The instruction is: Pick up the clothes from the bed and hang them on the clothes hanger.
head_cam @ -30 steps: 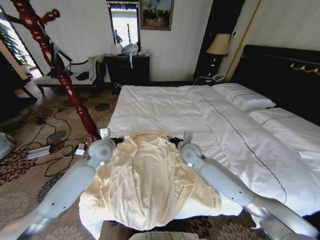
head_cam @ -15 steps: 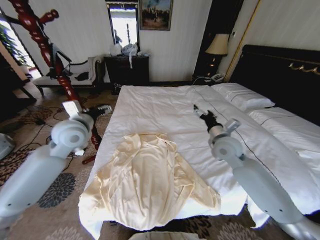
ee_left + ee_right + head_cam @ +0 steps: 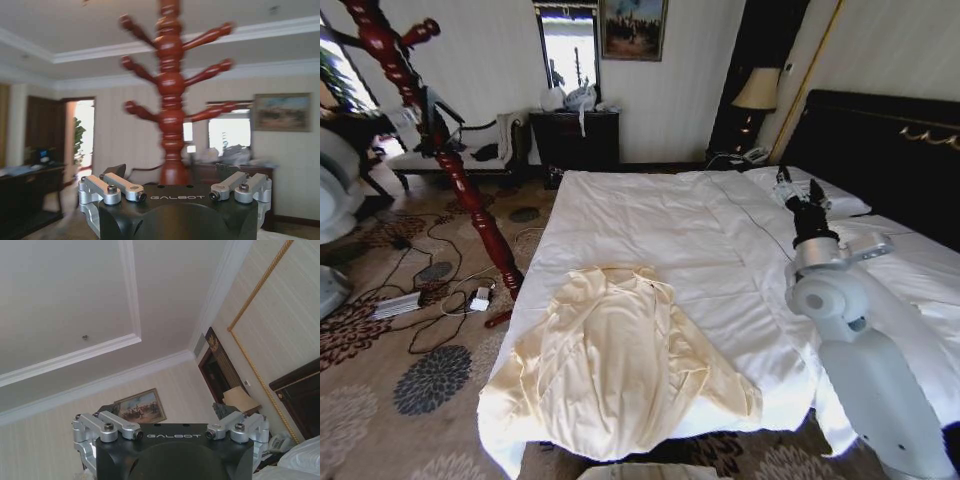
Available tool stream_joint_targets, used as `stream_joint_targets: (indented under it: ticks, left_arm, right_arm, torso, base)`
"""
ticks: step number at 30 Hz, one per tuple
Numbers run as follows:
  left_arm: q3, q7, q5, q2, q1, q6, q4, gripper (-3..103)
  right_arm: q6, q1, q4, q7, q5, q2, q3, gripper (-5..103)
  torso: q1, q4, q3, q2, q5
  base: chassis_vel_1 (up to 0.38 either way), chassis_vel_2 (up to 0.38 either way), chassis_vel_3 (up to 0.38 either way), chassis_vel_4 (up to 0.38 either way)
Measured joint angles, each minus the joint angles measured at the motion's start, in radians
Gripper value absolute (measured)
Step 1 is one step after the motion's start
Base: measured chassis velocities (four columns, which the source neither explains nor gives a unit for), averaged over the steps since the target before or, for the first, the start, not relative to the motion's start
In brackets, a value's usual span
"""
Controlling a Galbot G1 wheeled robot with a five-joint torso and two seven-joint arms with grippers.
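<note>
The clothes (image 3: 620,365), a pale cream-yellow shirt, lie spread flat on the near left part of the bed (image 3: 660,215), partly hanging over its front edge. My right gripper (image 3: 800,185) is raised at the right, pointing up in front of the pillows, open and holding nothing. In the right wrist view that gripper (image 3: 170,432) faces the ceiling. My left arm (image 3: 332,190) is lifted at the far left edge, and its gripper (image 3: 175,197) faces the red-brown coat stand (image 3: 171,100), open and holding nothing. The clothes hanger is in view at the upper left.
The coat stand (image 3: 450,150) leans up from the carpet left of the bed. Cables and a power strip (image 3: 398,304) lie on the floor beside it. A dark headboard (image 3: 890,150), pillows (image 3: 810,192) and a bedside lamp (image 3: 757,90) are at the right.
Both grippers let go of the shirt's shoulders and lifted away, the left arm swinging out to the far left, the right arm up and to the right. The shirt stays on the bed.
</note>
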Motion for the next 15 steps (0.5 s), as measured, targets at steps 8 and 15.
stream_joint_targets:
  ticks: [8, 15]
  left_arm:
    - [0.38, 0.217, -0.092, -0.116, -0.39, -0.049, 0.369, 100]
    - [0.619, 0.312, -0.06, -0.257, -0.619, -0.076, 0.572, 100]
  right_arm:
    - [-0.017, 0.011, -0.009, 0.017, 0.0, 0.017, -0.041, 100]
    - [-0.02, 0.003, -0.023, 0.02, -0.014, 0.031, -0.052, 100]
  torso:
    - [0.0, 0.0, 0.0, 0.0, 0.0003]
    - [0.001, 0.0003, 0.0, 0.0, -0.0006]
  base:
    - [0.0, 0.0, 0.0, 0.0]
    - [0.0, 0.0, 0.0, 0.0]
